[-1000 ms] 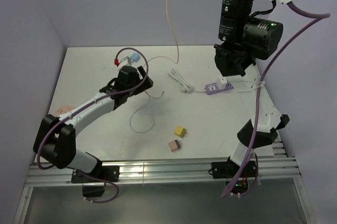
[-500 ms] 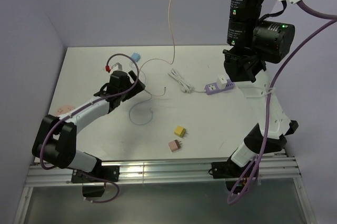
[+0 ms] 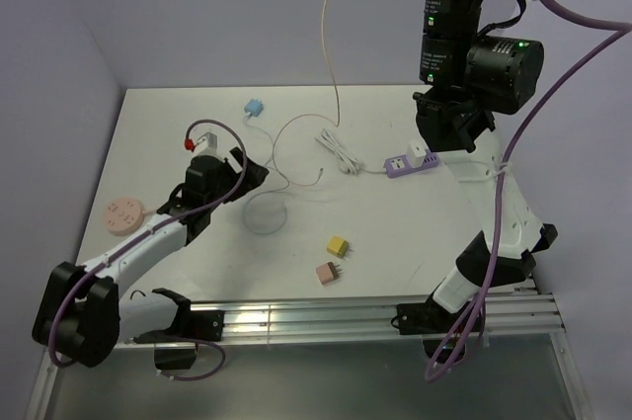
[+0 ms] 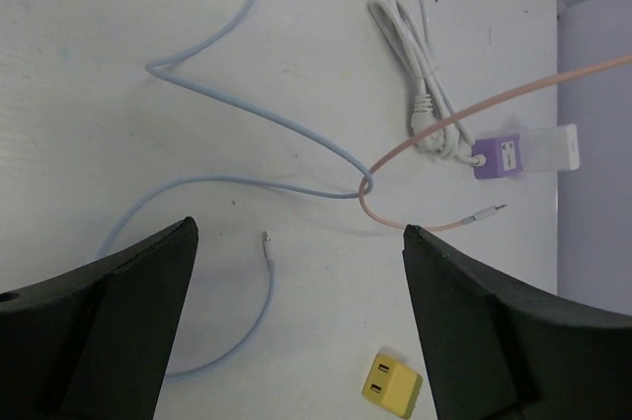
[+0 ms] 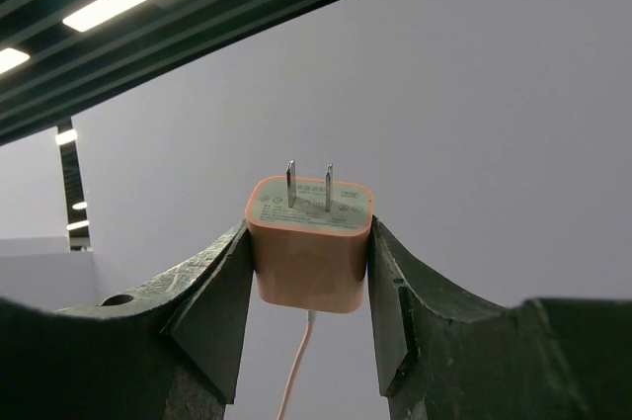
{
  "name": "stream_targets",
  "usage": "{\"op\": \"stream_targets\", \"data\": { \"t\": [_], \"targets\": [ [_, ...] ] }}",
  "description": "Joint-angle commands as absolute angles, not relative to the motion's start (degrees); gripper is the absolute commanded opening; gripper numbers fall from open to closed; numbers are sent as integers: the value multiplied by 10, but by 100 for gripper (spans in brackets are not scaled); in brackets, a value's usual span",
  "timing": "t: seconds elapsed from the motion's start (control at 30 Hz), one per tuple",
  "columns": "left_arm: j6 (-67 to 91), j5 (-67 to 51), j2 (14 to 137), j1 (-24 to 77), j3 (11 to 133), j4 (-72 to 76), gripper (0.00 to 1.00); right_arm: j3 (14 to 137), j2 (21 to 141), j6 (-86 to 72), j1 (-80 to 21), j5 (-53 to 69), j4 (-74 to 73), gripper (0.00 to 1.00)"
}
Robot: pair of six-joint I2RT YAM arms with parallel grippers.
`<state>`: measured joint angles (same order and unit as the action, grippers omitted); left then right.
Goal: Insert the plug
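Between the right fingers [image 5: 212, 301], the orange plug [image 5: 309, 247] bears illegible print.

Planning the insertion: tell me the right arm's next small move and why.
Probably flip the right gripper: it clamps the orange charger with prongs pointing upward, while the purple power strip lies on the table below.

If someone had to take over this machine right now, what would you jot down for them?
Right hand: shut on the salmon-orange square wall plug, held high, prongs up, its thin pink cable hanging to the table.
Left hand: open, empty, above the thin light-blue cable.
Purple power strip lies on the table's right side.
Done: plug picked up. Left: insert it.
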<state>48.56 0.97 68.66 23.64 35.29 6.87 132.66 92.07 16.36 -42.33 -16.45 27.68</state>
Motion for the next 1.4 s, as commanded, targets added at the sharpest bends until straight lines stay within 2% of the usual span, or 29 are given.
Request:
{"op": "stream_targets", "data": {
  "t": [0.0,0.1,0.3,0.57,0.67,0.77,0.8,0.87,0.93,1.0,1.07,1.17,1.23,1.27,1.37],
  "targets": [
    [501,25,643,231,358,100,92,1319,903,169,-421,-171,279,0],
    [529,26,664,219,395,65,96,1310,897,160,-420,-169,278,0],
    [612,-33,762,181,462,4,97,1290,887,150,-420,-171,283,0],
    [683,-108,838,149,461,79,93,1260,873,159,-420,-178,296,0],
    [695,-149,877,149,468,121,84,1259,872,157,-420,-178,296,0],
    [708,-179,919,149,464,170,59,1257,874,152,-421,-181,296,0],
    [706,-182,928,149,471,171,36,1256,873,149,-421,-183,297,0],
    [700,-192,942,145,482,162,3,1252,871,149,-420,-186,299,0],
    [682,-188,937,137,494,143,0,1245,869,159,-420,-192,302,0],
    [644,-136,887,121,506,84,0,1243,869,189,-420,-206,315,0],
    [611,-23,841,113,523,13,0,1244,874,212,-420,-219,326,0],
    [587,44,757,83,537,-83,0,1261,883,271,-420,-243,352,0],
    [599,5,754,37,525,-92,0,1273,889,309,-420,-250,379,0],
    [596,-13,769,-20,533,-91,0,1277,889,316,-420,-250,387,0],
    [568,32,833,-82,601,-149,0,1306,892,326,-420,-244,387,0]
  ]
}}
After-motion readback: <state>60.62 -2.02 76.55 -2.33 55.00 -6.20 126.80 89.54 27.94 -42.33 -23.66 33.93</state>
